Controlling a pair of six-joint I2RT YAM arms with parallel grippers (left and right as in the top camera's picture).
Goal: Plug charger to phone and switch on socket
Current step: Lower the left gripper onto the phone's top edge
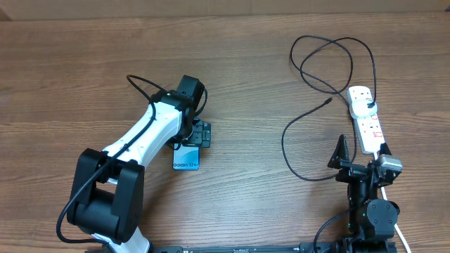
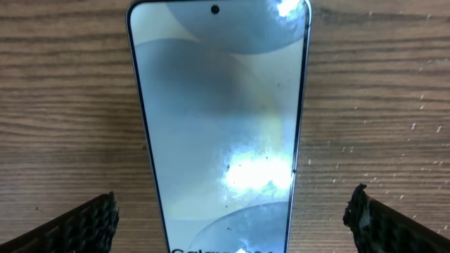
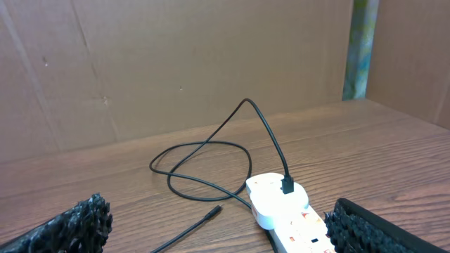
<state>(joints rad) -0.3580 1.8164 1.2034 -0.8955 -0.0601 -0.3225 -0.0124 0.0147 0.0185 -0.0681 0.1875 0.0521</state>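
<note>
– Left gripper (image 2: 235,228) empty, jaws wide either side of the slim blue-white-screened smartphone (image 2: 218,105) flat on the wooden table (image 2: 56,105)?
– Yes, wrist pointing straight down. Close squarely on its long edges. Right gripper (image 3: 225,232), open and empty, looks level toward the thin black charger cable (image 3: 204,151) and white plastic power strip (image 3: 299,228).

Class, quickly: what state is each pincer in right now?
Left pincer: open over the phone, holding nothing.
Right pincer: open, holding nothing.
</note>
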